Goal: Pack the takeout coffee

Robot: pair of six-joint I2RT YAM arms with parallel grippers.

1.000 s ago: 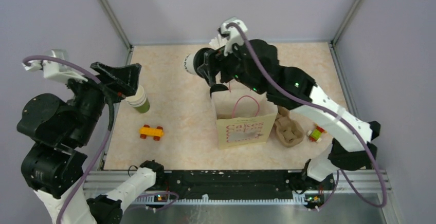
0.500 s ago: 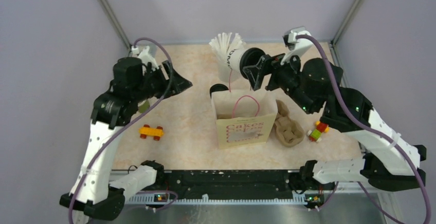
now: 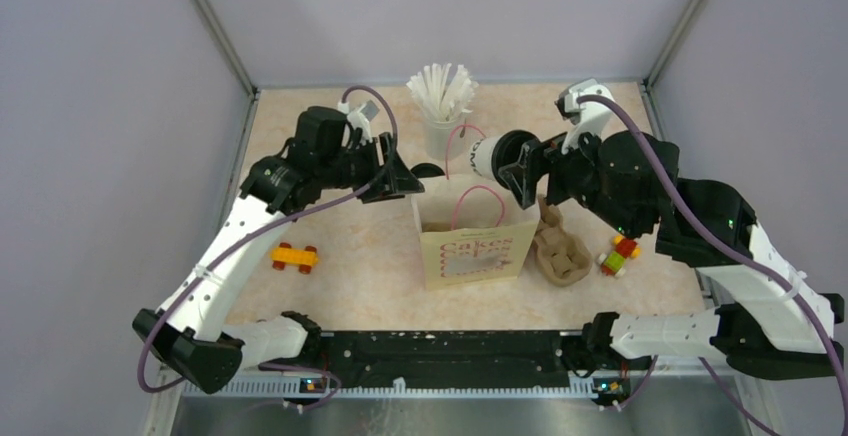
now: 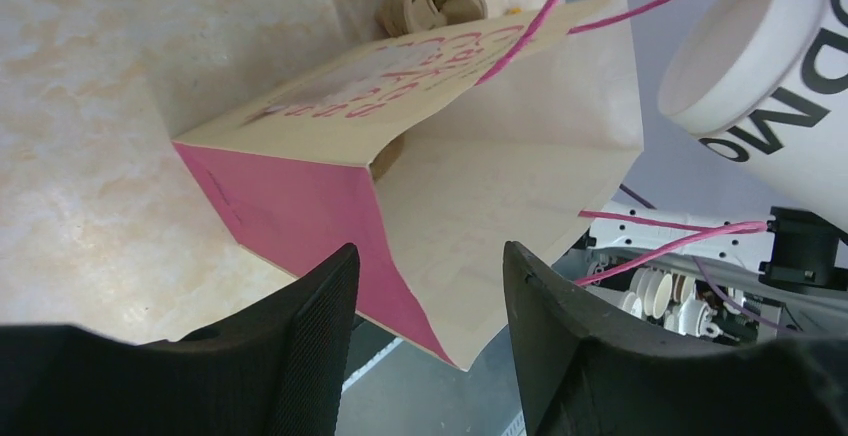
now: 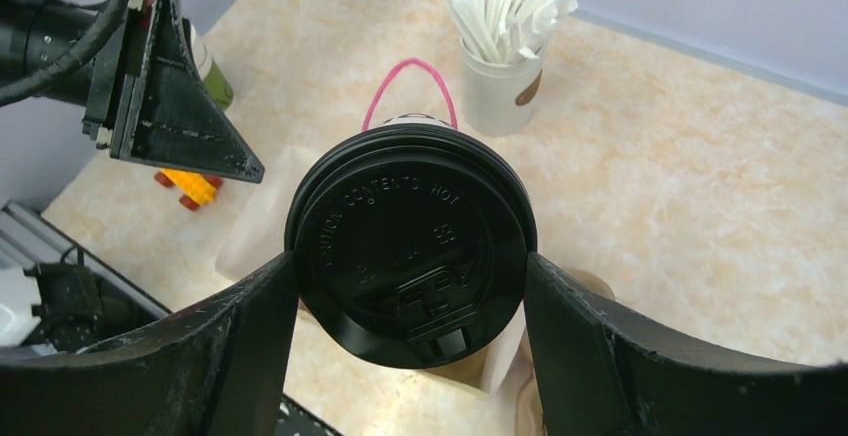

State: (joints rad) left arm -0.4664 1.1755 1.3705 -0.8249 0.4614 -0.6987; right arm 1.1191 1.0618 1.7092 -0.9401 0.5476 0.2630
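Between the fingers of the right claw (image 5: 410, 271) sits the takeout coffee (image 3: 483, 157), clamped at the rim of its black lid (image 5: 405, 221), with one finger bearing on each side. The cup's long axis runs along the claw's own line of reach: lid toward the wrist, white base away from it. From overhead, that axis lies closer to level than to upright. The cup is carried on its side in the air and touches nothing but the fingers.

Ahead of the claw, past the cup's base and lower, stands the paper bag (image 3: 478, 246) with its mouth facing up. The base hangs just over the bag's rear rim. The right arm has the cup, so the placing falls to it.

Judgement: the coming move turns on swinging the base downward until the axis lines up with the mouth, then lowering. Entered tilted, the cup would likely catch the rim.

Across the bag from the right claw is the left claw (image 4: 428, 256). Its jaws stand partly apart and straddle an upper corner of the bag. Whether they touch the paper cannot be told.
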